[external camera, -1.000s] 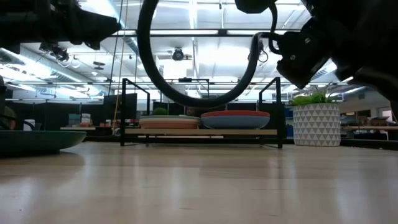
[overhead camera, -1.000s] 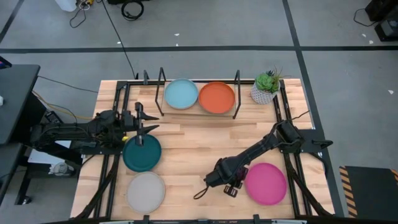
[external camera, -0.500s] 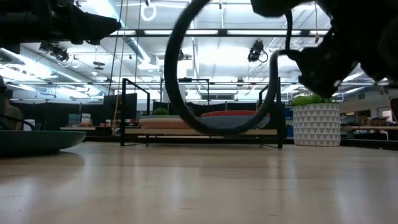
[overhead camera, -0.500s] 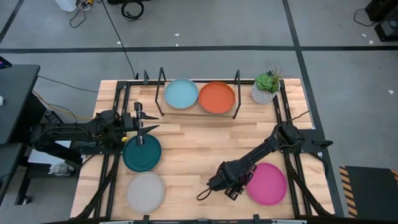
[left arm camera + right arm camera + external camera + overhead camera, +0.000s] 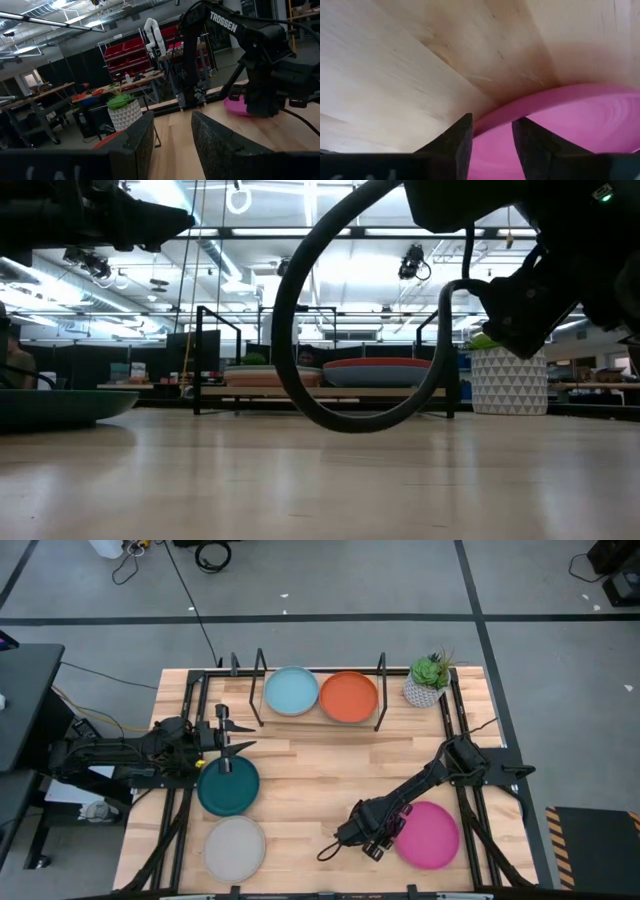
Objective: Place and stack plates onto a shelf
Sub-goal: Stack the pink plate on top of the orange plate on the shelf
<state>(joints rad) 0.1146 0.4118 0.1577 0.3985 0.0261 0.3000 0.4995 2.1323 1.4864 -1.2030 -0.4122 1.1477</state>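
1. Right claw (image 5: pixel 385 837): lower right of the high view, low over the table (image 5: pixel 320 790), at the left rim of the magenta plate (image 5: pixel 430 835). In the right wrist view its two dark fingers (image 5: pixel 451 140) stand a narrow gap apart, with the plate's rim (image 5: pixel 530 107) running across just beyond the tips; the fingers have not closed on it.
2. Left claw (image 5: pixel 228 738): left of centre in the high view, held above the upper edge of the teal plate (image 5: pixel 228 788). Its fingers (image 5: pixel 137 140) are spread with clear space between them and hold nothing.
3. Shelf (image 5: pixel 320 715): upper centre of the high view, a low wooden board between black loop uprights. It carries the pale blue plate (image 5: pixel 291 691) on the left and the orange plate (image 5: pixel 349 697) on the right, side by side.
4. Grey plate (image 5: pixel 235 848): lower left of the high view, flat on the table just below the teal plate.
5. Potted plant (image 5: pixel 428 680): upper right, just beside the shelf's right upright.
6. Cable (image 5: pixel 350 405): in the low view, a dark loop hanging from the right arm across the shelf.
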